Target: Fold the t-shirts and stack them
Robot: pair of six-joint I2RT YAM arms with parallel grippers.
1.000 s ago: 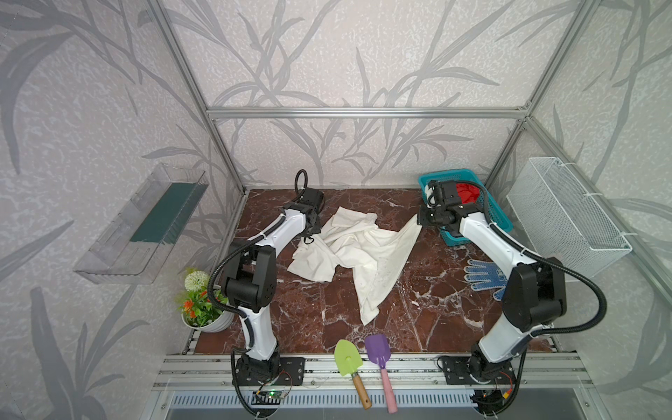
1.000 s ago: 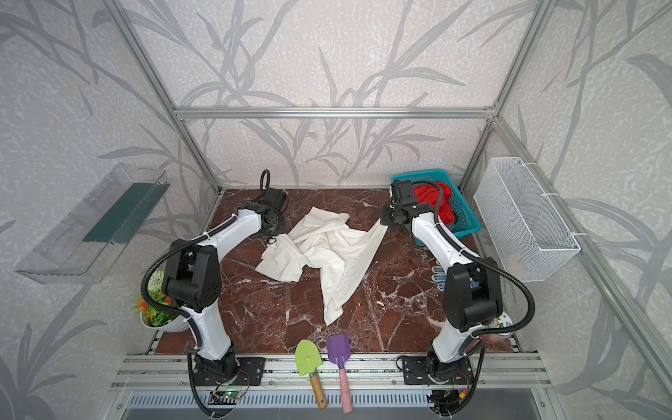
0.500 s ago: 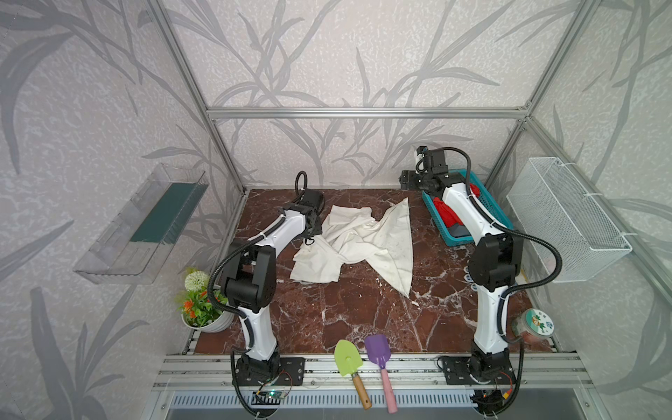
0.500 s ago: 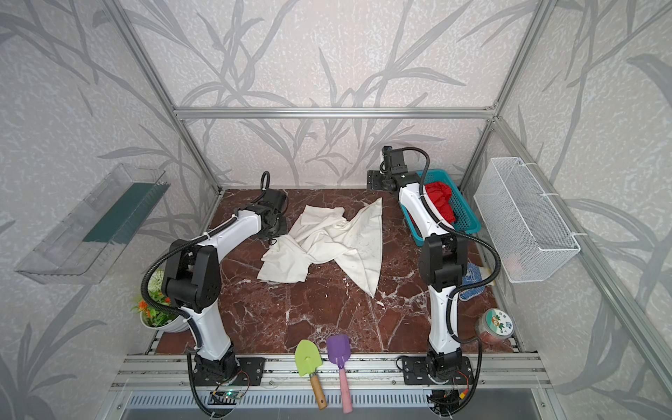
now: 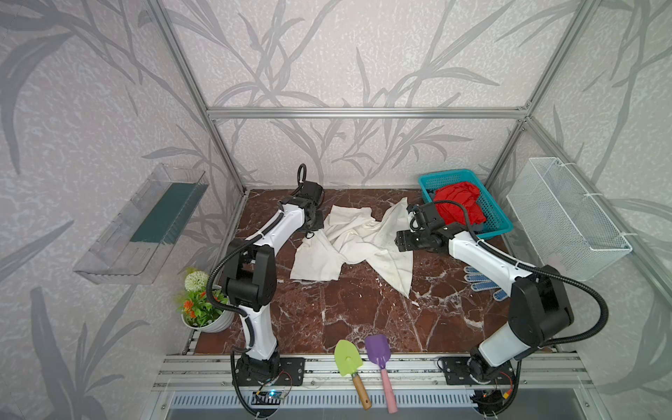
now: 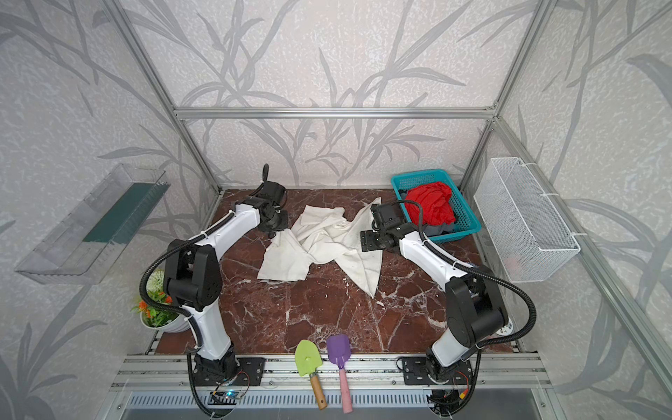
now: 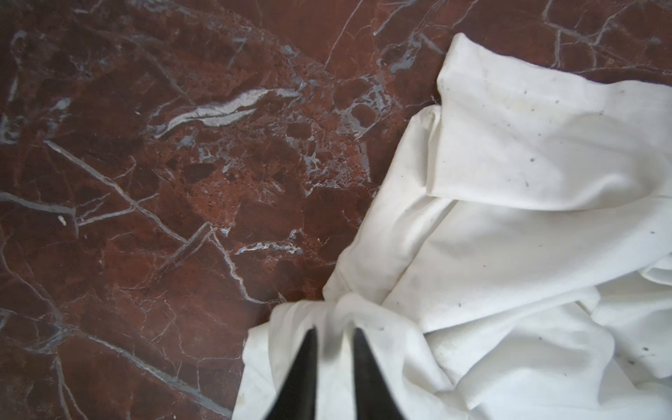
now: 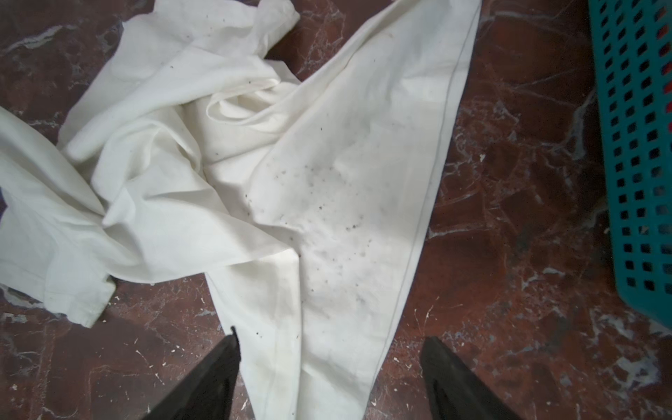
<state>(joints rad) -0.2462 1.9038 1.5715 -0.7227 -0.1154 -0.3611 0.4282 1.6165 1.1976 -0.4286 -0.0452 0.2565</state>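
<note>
- Cream-white t-shirt (image 5: 349, 240) lies crumpled on the counter (image 5: 345, 312), just beside the teal basket (image 5: 451, 174); its stitched hem edge faces the basket.
- The counter in front of the basket is mostly bare red-brown marble.
- Left end effector (image 7: 334, 331) is at the shirt edge farthest from the basket: narrow gap, cloth fold between the fingers, can't tell if pinched.
- Right end effector (image 8: 331, 336) is over the shirt tail nearest the basket, spread wide, empty.
- Shirt is soft, wrinkled, speckled; the basket is perforated plastic with a red t-shirt (image 5: 458, 202) heaped inside.
- Knitted glove (image 5: 483, 282) lies in front of the basket, partly under the right arm.
</note>
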